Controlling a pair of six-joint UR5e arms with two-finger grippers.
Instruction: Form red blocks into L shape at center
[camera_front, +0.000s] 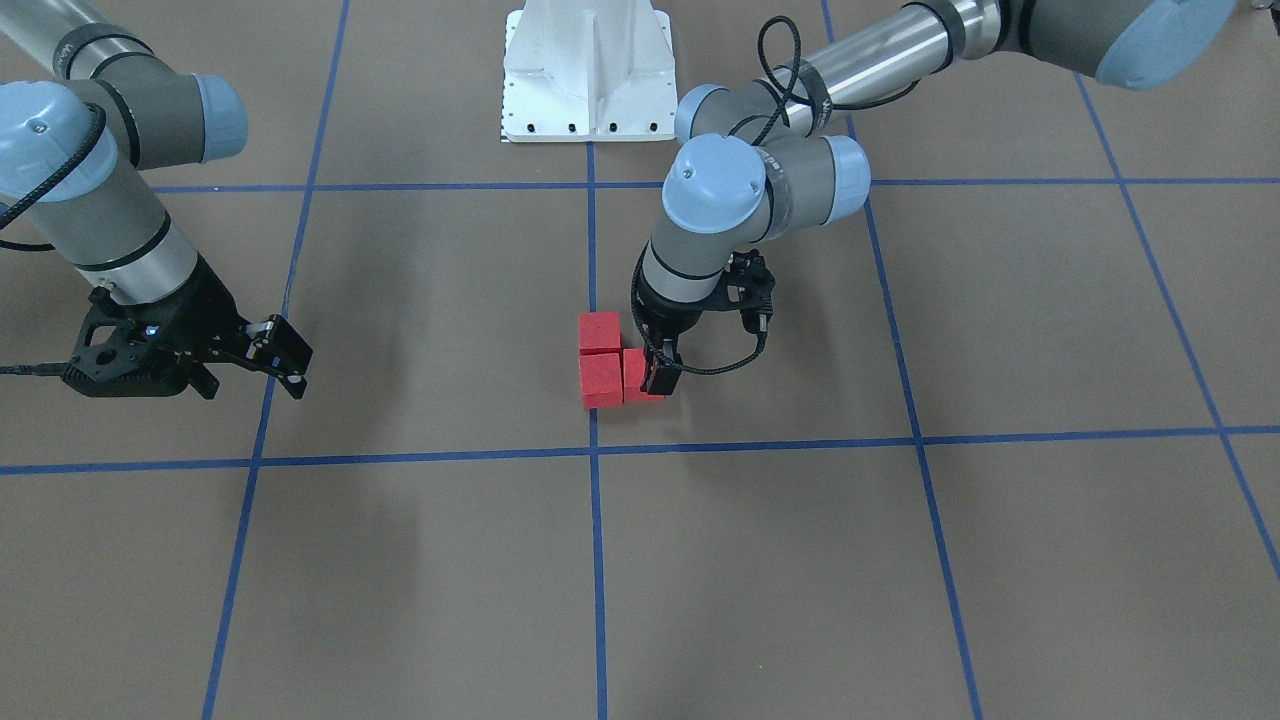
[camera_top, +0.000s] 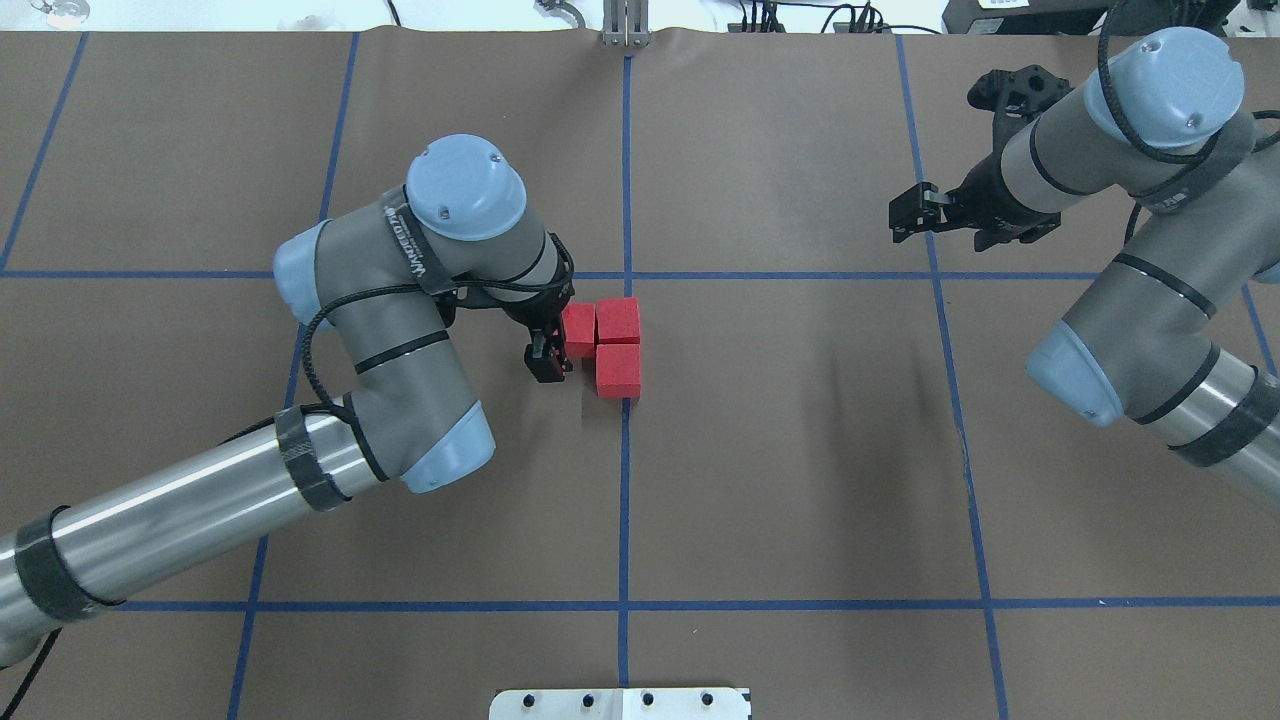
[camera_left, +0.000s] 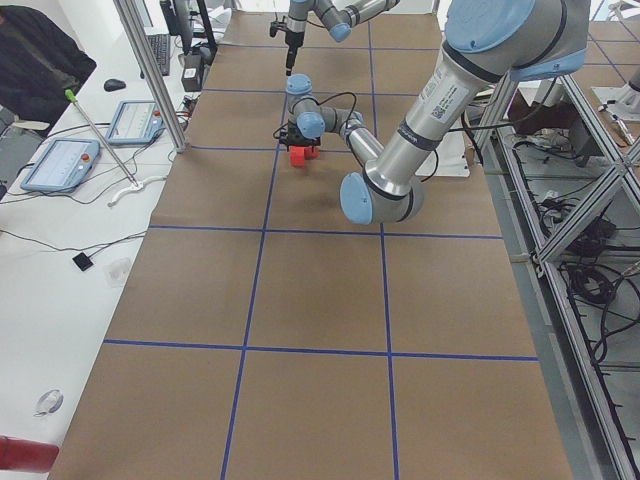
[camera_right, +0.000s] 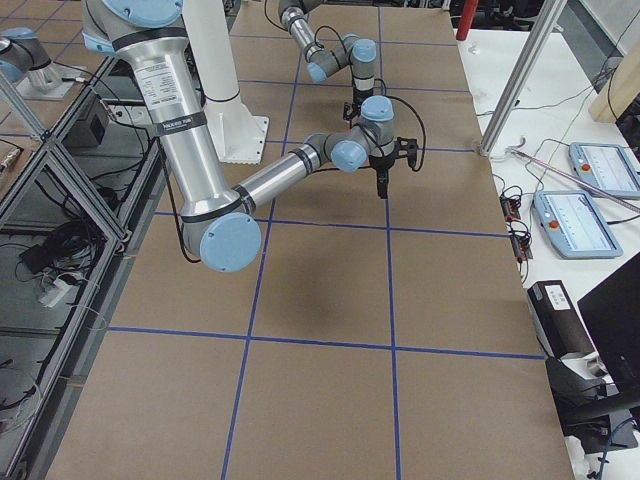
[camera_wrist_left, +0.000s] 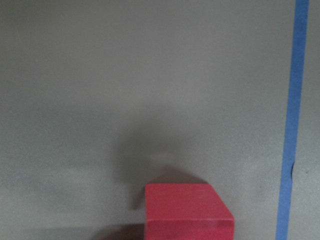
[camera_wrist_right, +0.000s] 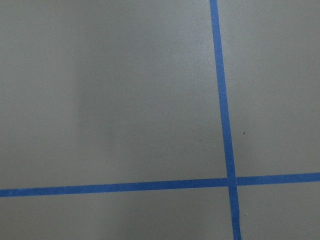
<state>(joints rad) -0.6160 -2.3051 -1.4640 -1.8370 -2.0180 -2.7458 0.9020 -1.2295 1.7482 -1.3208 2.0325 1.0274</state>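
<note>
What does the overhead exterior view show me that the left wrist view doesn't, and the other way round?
Only the overhead view: all three red blocks touching in an L on the central blue tape line, the left gripper at the L's left-hand block, and the right gripper far off, holding nothing.
Only the left wrist view: a single red block close up at the frame's bottom edge, no fingers visible.
Both: red block, brown floor, blue tape.

Brown paper surface (camera_top: 800, 450) gridded with blue tape (camera_top: 800, 605), white bench (camera_left: 60, 250) alongside.
</note>
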